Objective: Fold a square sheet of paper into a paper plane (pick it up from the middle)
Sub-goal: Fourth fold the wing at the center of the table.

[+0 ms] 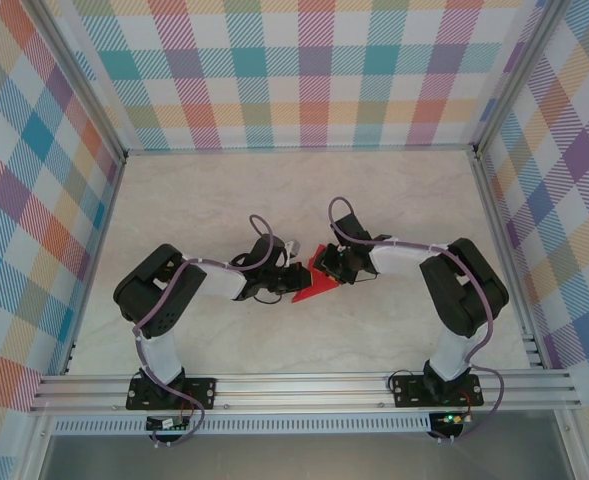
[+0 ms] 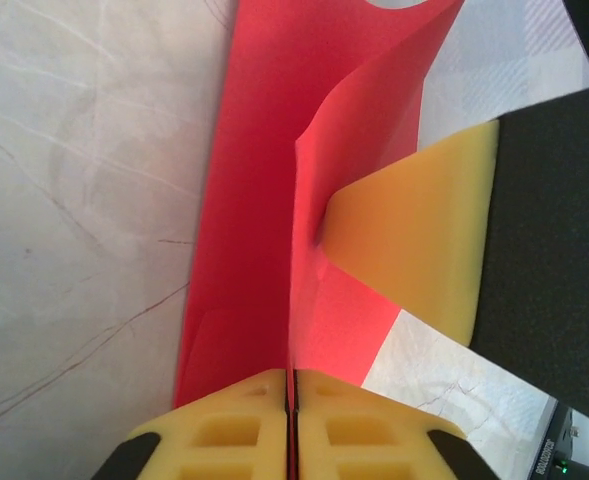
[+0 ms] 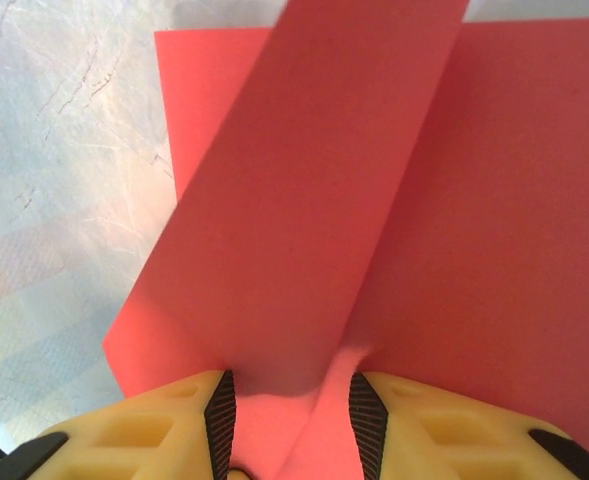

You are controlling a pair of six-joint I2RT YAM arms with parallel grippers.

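Observation:
The red sheet of paper (image 1: 310,287) lies at the middle of the table, folded into a pointed wedge like a rough paper plane, between my two grippers. My left gripper (image 1: 290,273) is shut on an upright ridge of the paper (image 2: 244,200), and the thin red edge runs straight into the closed pads (image 2: 244,420). From the right, my right gripper (image 1: 334,265) reaches in with its jaws apart. A raised flap of the paper (image 3: 304,200) passes between its fingers (image 3: 220,410). One of its yellow fingers (image 2: 414,230) presses against the paper's side.
The marble-patterned tabletop (image 1: 224,200) has free room all round the paper. Plaid walls (image 1: 304,70) enclose the back and sides. An aluminium rail (image 1: 304,388) carrying both arm bases runs along the near edge.

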